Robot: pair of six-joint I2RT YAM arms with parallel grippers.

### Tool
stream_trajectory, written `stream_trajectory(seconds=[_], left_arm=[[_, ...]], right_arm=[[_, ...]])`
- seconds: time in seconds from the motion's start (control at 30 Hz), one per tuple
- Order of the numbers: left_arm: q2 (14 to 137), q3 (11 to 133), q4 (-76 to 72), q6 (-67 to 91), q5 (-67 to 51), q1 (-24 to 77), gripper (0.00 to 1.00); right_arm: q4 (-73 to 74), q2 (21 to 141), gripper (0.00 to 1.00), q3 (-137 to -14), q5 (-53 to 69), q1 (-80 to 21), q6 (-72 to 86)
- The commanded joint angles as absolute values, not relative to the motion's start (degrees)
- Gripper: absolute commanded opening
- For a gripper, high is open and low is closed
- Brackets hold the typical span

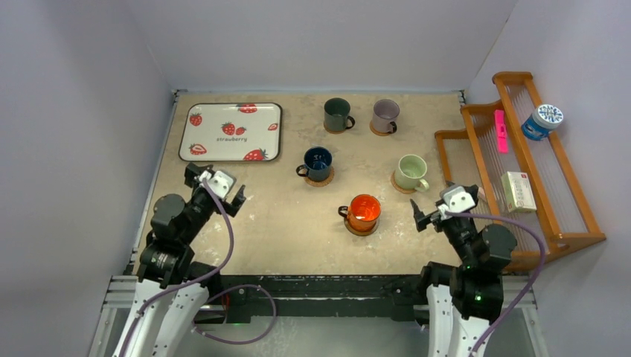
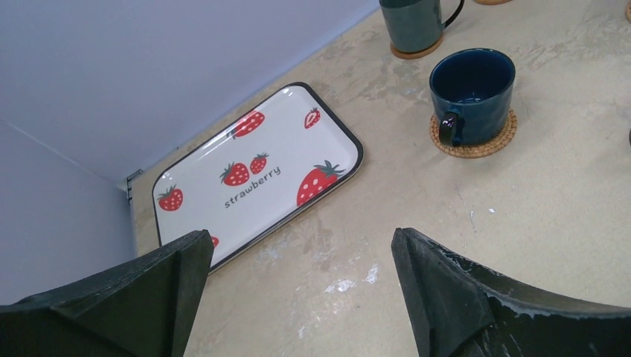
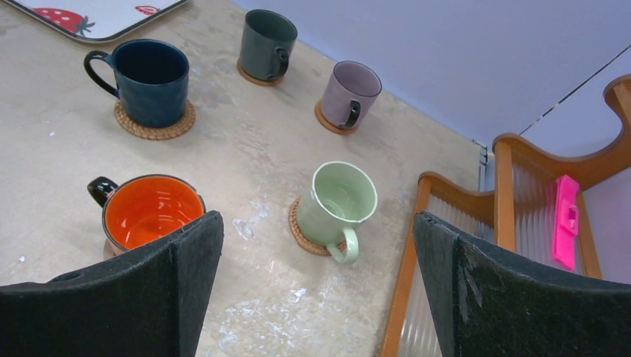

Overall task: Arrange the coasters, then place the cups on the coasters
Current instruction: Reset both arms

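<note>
Five cups each stand on a coaster on the table. The dark green cup point(image 1: 338, 114) and the mauve cup point(image 1: 385, 116) are at the back. The navy cup point(image 1: 318, 162) rests on a woven coaster point(image 2: 472, 145). The pale green cup point(image 1: 411, 172) covers another woven coaster point(image 3: 298, 227), and the orange cup point(image 1: 364, 213) is nearest. My left gripper point(image 1: 217, 187) hangs open over bare table near the tray, holding nothing. My right gripper point(image 1: 449, 208) is open and empty too, right of the orange cup point(image 3: 149, 212) and in front of the pale green cup point(image 3: 338, 202).
A white strawberry-print tray point(image 1: 231, 132) lies at the back left. A wooden rack point(image 1: 521, 171) stands along the right edge with a pink item point(image 1: 501, 130), a blue-and-white jar point(image 1: 542, 122) and a small box point(image 1: 518, 191). Walls enclose the table.
</note>
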State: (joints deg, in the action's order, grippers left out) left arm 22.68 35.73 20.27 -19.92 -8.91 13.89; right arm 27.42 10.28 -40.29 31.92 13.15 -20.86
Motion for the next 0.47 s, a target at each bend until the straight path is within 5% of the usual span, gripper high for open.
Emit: stream_trajectory(seconds=[0.0,0.43], left_arm=[[19.7,34.3,19.4,-19.7,-10.7,13.7,0.98],[20.4,34.2,22.0,-22.6,-18.4,13.4,0.98]], right_arm=[[28.3,6.5,0.99,-41.3,34.2,13.2,-18.0],[26.8,3.9,0.99,-40.1,31.9,13.2,-15.7]])
